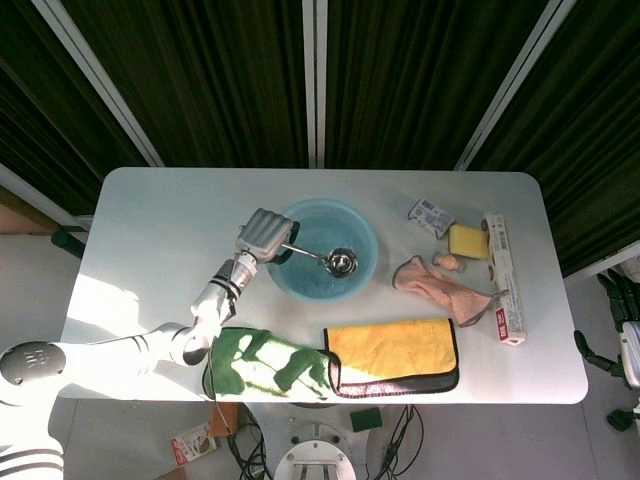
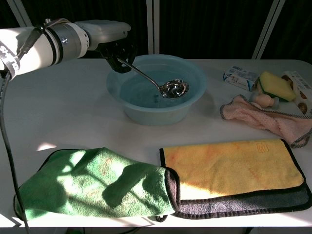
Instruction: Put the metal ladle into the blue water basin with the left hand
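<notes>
Left hand (image 2: 105, 34) at the blue water basin's (image 2: 195, 78) left rim, pinching the metal ladle (image 2: 174, 88) by its handle; bowl inside the basin, toward its right wall. Right hand off the table's right side.

Curtained lab booth: white table (image 1: 170, 230), dark drapes (image 1: 200, 70), floor cables (image 1: 400, 440).

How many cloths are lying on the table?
3: a green cloth at the front left, a yellow cloth beside it, and a pink cloth at the right. None seems hidden.
</notes>
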Available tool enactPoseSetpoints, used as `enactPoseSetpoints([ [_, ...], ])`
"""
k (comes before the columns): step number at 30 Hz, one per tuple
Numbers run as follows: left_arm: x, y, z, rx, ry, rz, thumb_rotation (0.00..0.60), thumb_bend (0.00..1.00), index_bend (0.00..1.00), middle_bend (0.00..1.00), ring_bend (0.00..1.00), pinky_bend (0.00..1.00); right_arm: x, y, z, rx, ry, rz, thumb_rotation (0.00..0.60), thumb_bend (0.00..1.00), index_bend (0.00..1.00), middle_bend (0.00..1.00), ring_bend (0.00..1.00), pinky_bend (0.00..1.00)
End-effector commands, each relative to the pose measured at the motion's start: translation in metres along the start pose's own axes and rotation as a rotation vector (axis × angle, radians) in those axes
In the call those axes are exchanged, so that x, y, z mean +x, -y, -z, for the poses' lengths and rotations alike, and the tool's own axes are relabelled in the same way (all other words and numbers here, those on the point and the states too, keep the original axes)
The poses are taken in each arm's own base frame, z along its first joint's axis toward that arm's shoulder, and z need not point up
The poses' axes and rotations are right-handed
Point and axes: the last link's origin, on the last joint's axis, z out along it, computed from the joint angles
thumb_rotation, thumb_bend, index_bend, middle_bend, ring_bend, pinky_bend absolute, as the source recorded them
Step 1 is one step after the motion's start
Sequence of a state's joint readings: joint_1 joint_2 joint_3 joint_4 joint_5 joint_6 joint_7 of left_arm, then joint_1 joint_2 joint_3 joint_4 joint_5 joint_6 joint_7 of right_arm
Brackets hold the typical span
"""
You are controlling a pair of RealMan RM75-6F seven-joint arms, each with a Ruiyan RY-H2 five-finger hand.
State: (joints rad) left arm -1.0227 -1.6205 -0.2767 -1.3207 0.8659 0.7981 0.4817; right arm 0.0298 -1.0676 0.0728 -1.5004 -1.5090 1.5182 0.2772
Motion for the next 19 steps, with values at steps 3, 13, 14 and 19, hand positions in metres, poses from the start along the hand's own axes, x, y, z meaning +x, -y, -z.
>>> enactPoseSetpoints([
  [3, 0.011, 0.003, 0.002, 0.01, 0.002, 0.029, 0.6, 0.45, 0.8, 0.66, 0.56, 0.73, 0.0, 0.0, 0.0, 0.0, 0.001, 0.001, 0.6, 0.35, 0.0, 0.0, 0.0, 0.0],
  [13, 0.037, 0.008, 0.007, 0.027, -0.007, 0.012, 0.6, 0.45, 0.8, 0.66, 0.56, 0.73, -0.001, 0.001, 0.0, 0.002, 0.002, 0.002, 0.6, 0.35, 0.0, 0.0, 0.0, 0.0],
  [14, 0.038, 0.009, 0.008, 0.029, -0.007, 0.009, 0.6, 0.45, 0.8, 0.66, 0.56, 0.73, -0.001, 0.001, 0.0, 0.002, 0.001, 0.002, 0.6, 0.35, 0.0, 0.0, 0.0, 0.0],
  [19, 0.045, 0.012, 0.009, 0.04, -0.01, -0.02, 0.6, 0.45, 0.8, 0.66, 0.56, 0.73, -0.001, 0.001, 0.0, 0.002, 0.001, 0.001, 0.6, 0.35, 0.0, 0.0, 0.0, 0.0],
])
